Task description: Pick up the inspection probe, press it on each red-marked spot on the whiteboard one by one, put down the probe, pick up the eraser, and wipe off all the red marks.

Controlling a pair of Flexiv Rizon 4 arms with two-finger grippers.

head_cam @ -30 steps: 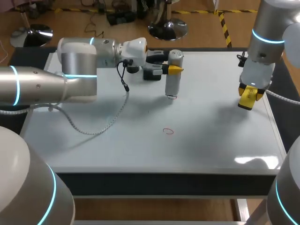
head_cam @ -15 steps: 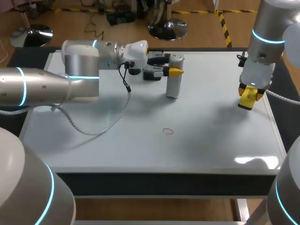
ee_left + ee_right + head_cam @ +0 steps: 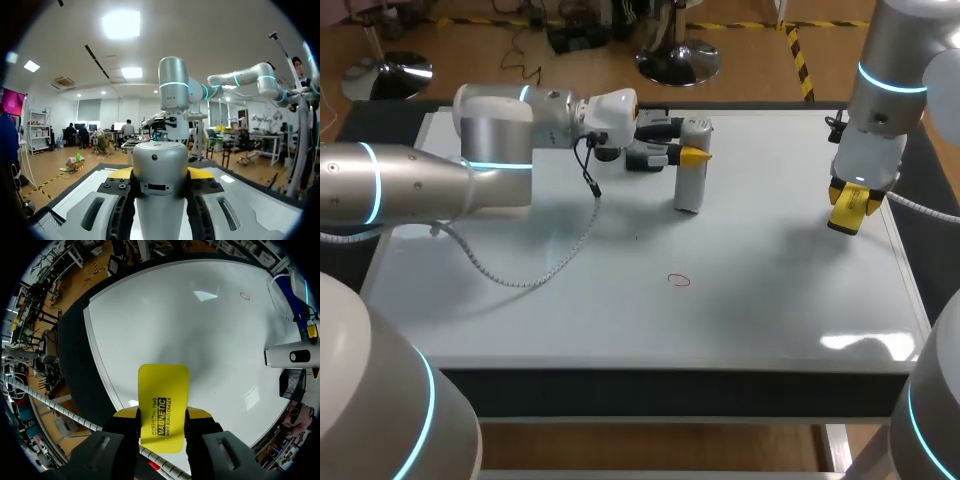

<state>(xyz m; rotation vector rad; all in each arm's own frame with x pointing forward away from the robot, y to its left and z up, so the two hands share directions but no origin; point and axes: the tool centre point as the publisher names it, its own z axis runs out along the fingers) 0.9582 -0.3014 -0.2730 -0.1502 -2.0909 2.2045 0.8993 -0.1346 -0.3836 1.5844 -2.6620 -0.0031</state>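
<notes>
Lowered slightly since a second ago: probe, upright on whiteboard near far edge, pinched by left gripper. Right gripper clamping eraser near right edge. Red mark near centre.

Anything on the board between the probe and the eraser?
Nothing. In the head view the whiteboard is bare between the upright probe and the yellow eraser. The one visible red circle sits nearer the front edge, off that line.
</notes>
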